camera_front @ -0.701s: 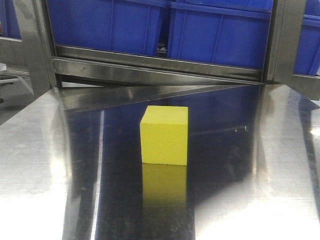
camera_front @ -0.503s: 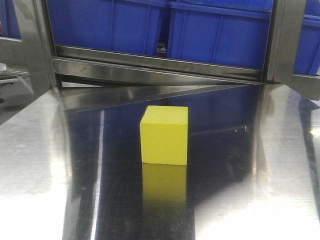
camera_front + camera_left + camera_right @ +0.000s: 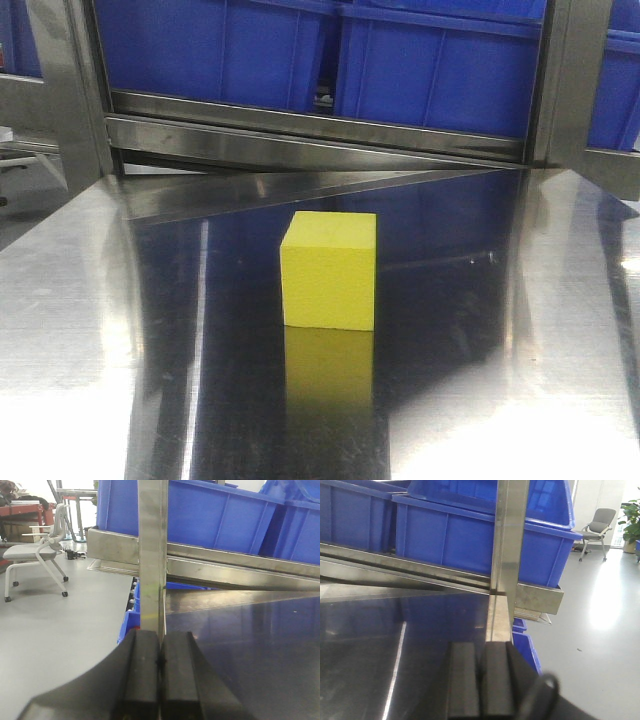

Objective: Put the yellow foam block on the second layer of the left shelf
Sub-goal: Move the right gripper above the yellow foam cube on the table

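- Foam cube: the yellow foam block (image 3: pixel 329 270) is seen standing flat on one face near the middle of the polished steel surface (image 3: pixel 80 330). Its reflection is thrown toward 6 o'clock.
- The block is touched by nothing and is set well apart from the shelf frame.
- Blue plastic bins (image 3: pixel 430 60) are ranged on a steel rail (image 3: pixel 300 135) at 12 o'clock from the block.
- Steel uprights (image 3: pixel 70 90) are placed at roughly 10 and 2 o'clock from the block.
- The left gripper (image 3: pixel 160 662) is shown with its two black pads pressed together and nothing clamped between them.
- A steel post (image 3: pixel 151 555) is lined up at 12 o'clock from the left gripper, and a grey chair (image 3: pixel 30 555) is seen on the floor at 10 o'clock.
- The right gripper (image 3: pixel 480 680) is likewise shown with its pads closed against each other, empty.
- A shelf post (image 3: pixel 510 540) is found at 12 o'clock from the right gripper, and an office chair (image 3: pixel 600 522) far off at 2 o'clock.
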Robot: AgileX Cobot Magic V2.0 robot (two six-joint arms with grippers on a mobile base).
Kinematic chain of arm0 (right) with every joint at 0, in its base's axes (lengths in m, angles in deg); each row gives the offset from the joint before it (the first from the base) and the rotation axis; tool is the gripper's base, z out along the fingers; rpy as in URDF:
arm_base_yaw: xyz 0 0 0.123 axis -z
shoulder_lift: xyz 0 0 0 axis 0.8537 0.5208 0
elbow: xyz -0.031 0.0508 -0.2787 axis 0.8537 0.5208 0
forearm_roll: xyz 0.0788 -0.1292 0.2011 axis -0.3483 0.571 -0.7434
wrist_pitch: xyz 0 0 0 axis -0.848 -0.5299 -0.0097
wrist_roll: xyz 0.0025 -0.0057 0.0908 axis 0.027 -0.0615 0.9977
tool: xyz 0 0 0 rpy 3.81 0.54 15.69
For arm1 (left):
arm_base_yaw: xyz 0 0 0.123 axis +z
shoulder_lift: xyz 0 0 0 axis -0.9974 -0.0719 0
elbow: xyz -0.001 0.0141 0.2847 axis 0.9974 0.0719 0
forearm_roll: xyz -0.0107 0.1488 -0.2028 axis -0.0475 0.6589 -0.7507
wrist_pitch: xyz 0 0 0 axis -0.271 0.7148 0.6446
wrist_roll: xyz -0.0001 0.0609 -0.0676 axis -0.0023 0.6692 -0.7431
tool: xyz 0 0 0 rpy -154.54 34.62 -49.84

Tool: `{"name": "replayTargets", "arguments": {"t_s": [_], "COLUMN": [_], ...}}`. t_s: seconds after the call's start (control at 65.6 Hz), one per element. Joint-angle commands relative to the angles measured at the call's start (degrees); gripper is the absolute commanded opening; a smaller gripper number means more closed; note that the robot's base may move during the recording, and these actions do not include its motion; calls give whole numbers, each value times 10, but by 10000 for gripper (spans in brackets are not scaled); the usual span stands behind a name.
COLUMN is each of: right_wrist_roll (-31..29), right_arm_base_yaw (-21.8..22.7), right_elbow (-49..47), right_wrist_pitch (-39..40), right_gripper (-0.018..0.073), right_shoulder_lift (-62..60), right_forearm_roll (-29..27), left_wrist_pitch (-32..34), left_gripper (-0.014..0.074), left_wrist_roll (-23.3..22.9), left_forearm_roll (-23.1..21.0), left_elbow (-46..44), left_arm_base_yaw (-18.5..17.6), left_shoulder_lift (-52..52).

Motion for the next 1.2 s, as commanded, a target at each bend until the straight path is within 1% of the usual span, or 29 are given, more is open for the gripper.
{"name": "replayTargets", "arguments": {"t_s": [0.0, 0.061, 0.152, 0.29, 0.396, 0.534, 0.564, 0.625, 0.747, 0.793, 0.839, 0.9, 0.945, 1.021, 1.143, 1.159, 1.189], "right_wrist_roll": [-2, -2, -2, -2, -2, -2, -2, -2, -2, -2, -2, -2, -2, -2, 5, 14, 31], "right_arm_base_yaw": [0, 0, 0, 0, 0, -3, -6, -19, -75, -99, -124, -162, -188, -221, -284, -297, -309], "right_elbow": [-13, -22, -62, -155, -230, -309, -324, -350, -403, -423, -445, -481, -510, -554, -627, -647, -667], "right_wrist_pitch": [59, 63, 43, -27, -74, -121, -131, -149, -185, -200, -221, -262, -296, -324, -373, -386, -399], "right_gripper": [57, 57, 57, 57, 57, 58, 64, 106, 322, 417, 486, 550, 584, 615, 616, 616, 616], "right_shoulder_lift": [-10, -10, -9, 20, 83, 186, 211, 253, 343, 374, 407, 450, 485, 547, 640, 660, 681], "right_forearm_roll": [0, 0, -2, -4, -7, -40, -46, -51, -51, -51, -51, -51, -49, -37, -37, -37, -37], "left_wrist_pitch": [50, 47, 47, 47, 50, 47, 50, 47, 50, 50, 50, 50, 47, 47, 47, 47, 47], "left_gripper": [136, 136, 136, 136, 136, 136, 136, 136, 136, 136, 136, 136, 136, 136, 136, 136, 136], "left_wrist_roll": [-2, -2, -2, -2, -2, -2, -2, -2, -2, -2, -2, -2, -2, -2, -2, -2, -2], "left_forearm_roll": [-1, -1, -1, -1, -1, -1, -1, -1, -1, -1, -1, -1, -1, -1, -1, -1, -1], "left_elbow": [15, 15, 15, 15, 15, 15, 15, 15, 15, 15, 15, 15, 15, 15, 15, 15, 15], "left_arm_base_yaw": [-3, -3, -3, -3, -3, -3, -3, -3, -3, -3, -3, -3, -3, -3, -3, -3, -3], "left_shoulder_lift": [1, 1, 1, 1, 1, 1, 1, 1, 1, 1, 1, 1, 1, 1, 1, 1, 1]}}
